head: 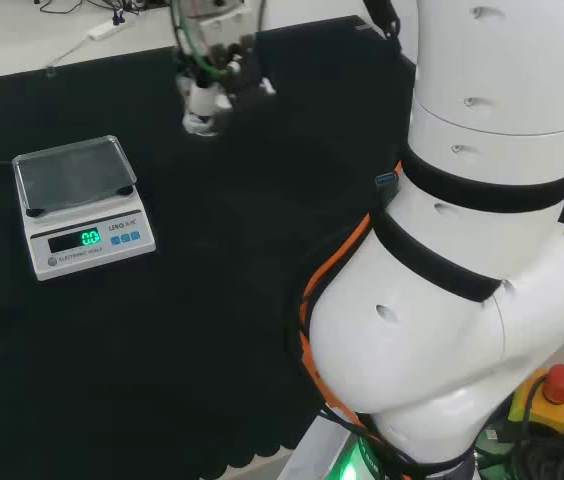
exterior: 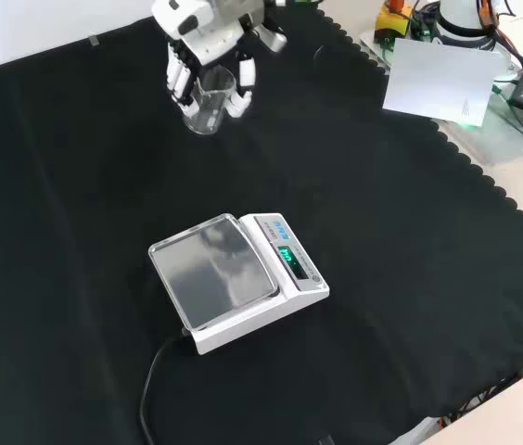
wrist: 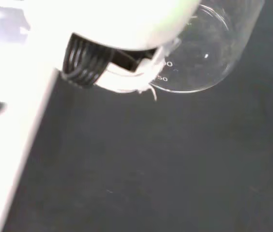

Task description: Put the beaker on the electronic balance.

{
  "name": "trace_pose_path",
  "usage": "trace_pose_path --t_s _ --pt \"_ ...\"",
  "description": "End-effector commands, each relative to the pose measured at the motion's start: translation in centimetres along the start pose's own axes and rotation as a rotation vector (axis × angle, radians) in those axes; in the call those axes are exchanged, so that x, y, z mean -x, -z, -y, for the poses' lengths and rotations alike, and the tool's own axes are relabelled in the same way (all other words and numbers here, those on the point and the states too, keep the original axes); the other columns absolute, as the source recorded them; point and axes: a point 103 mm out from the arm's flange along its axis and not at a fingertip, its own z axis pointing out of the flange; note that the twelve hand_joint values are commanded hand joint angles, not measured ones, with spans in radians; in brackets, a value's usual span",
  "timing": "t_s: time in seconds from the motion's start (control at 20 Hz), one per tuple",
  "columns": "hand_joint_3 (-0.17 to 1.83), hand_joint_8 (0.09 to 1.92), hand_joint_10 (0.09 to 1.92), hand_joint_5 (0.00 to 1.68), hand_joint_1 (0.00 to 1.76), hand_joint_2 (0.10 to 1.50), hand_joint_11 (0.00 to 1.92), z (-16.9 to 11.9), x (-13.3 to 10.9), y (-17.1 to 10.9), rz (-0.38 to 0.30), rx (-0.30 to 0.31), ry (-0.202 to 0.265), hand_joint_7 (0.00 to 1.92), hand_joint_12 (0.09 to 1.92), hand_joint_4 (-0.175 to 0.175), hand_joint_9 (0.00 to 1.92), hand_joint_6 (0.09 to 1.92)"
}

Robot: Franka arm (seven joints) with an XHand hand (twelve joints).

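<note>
A clear glass beaker (exterior: 208, 104) is held in the air above the far end of the black cloth in the front view. The black and white hand (exterior: 204, 42) comes down over it, with fingers (exterior: 180, 82) on one side and the thumb on the other, curled round its wall. In the head view the hand (head: 214, 62) and beaker (head: 200, 112) are at the top, to the right of and beyond the balance. The white electronic balance (exterior: 285, 278) has a bare steel pan (exterior: 213, 273) and a lit green display; it also sits at the left of the head view (head: 82, 235). The wrist view shows the beaker (wrist: 209, 53) close beside a finger (wrist: 122, 77).
The balance's black cable (exterior: 150, 389) runs toward the near edge of the cloth. A white sheet (exterior: 433, 79) lies past the cloth's scalloped edge at the front view's top right. The arm's white links (head: 482, 250) stand at the head view's right, with a red stop button (head: 560, 383) below.
</note>
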Motion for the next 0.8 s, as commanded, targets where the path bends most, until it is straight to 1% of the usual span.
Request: trace_pose_path --t_s 0.05,0.25,0.45,0.55,0.8 --pt "0.71 1.05 0.99 1.10 1.26 0.70 1.24 -0.8 -8.7 2.7 0.062 0.000 0.053 1.12 0.96 0.015 1.14 0.92" --pt "0.71 1.05 0.99 1.10 1.26 0.70 1.24 -1.8 -13.2 3.3 0.050 0.003 0.122 1.12 0.96 0.013 1.14 0.92" --pt "0.72 1.05 0.99 1.10 1.26 0.70 1.24 -3.5 -16.8 3.0 0.042 -0.005 0.177 1.12 0.96 0.013 1.14 0.92" --pt "0.72 1.05 0.99 1.10 1.26 0.70 1.23 -4.2 -18.1 2.7 0.050 -0.008 0.201 1.12 0.96 0.014 1.14 0.92" --pt "0.72 1.05 0.99 1.10 1.26 0.70 1.23 -6.6 -20.0 1.6 0.046 -0.027 0.244 1.12 0.96 0.014 1.14 0.92"
